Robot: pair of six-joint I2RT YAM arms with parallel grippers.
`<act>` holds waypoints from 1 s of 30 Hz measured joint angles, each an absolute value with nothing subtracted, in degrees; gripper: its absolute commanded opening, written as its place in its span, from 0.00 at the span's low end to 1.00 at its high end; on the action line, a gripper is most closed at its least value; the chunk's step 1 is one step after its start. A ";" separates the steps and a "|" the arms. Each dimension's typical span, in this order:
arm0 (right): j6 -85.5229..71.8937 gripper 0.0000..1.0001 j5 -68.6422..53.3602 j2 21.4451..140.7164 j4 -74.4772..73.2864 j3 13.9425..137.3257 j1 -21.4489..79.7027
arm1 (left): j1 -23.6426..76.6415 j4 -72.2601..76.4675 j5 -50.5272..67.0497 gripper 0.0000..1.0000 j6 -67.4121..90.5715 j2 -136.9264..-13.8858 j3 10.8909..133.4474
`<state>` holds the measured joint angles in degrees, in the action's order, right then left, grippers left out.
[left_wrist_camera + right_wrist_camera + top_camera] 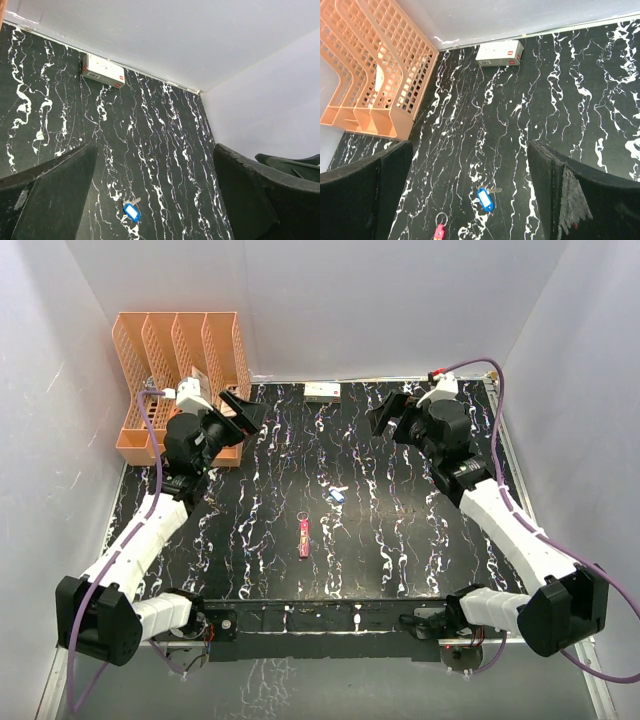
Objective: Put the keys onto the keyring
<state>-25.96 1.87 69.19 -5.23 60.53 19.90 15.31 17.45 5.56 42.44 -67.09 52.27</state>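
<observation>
The keys (336,495) lie in the middle of the black marbled table, a blue-headed one (485,199) beside a small silvery one (496,190). They also show low in the left wrist view, the blue key (132,212) between the fingers' line of sight. The keyring (303,537), a thin metal ring (440,218) on a red-pink strap, lies just in front of the keys. My left gripper (243,412) is raised at the back left, open and empty. My right gripper (388,412) is raised at the back right, open and empty too.
An orange slotted file rack (180,375) stands at the back left, close to my left wrist. A small white box (322,391) with a red mark lies against the back wall. White walls enclose the table (400,540) on three sides.
</observation>
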 measured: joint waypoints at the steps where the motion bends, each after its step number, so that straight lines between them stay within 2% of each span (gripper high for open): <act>1: -25.71 0.98 2.26 68.47 -5.50 59.88 20.47 | 15.70 17.23 5.13 0.99 42.13 -66.61 51.86; 7: -22.76 0.98 3.14 66.59 -4.75 59.46 20.93 | 16.38 16.19 5.32 0.99 38.44 -66.04 52.01; 13: -22.90 0.98 -3.07 66.57 1.69 57.95 20.88 | 16.36 19.73 6.94 0.99 37.47 -64.99 49.58; 17: -23.09 0.98 -5.17 68.27 3.38 57.95 20.91 | 16.36 16.99 6.85 0.99 37.01 -64.69 49.43; 30: -21.04 0.98 -6.33 80.90 -10.26 67.16 24.95 | 16.36 6.96 7.14 0.95 34.04 -66.19 53.15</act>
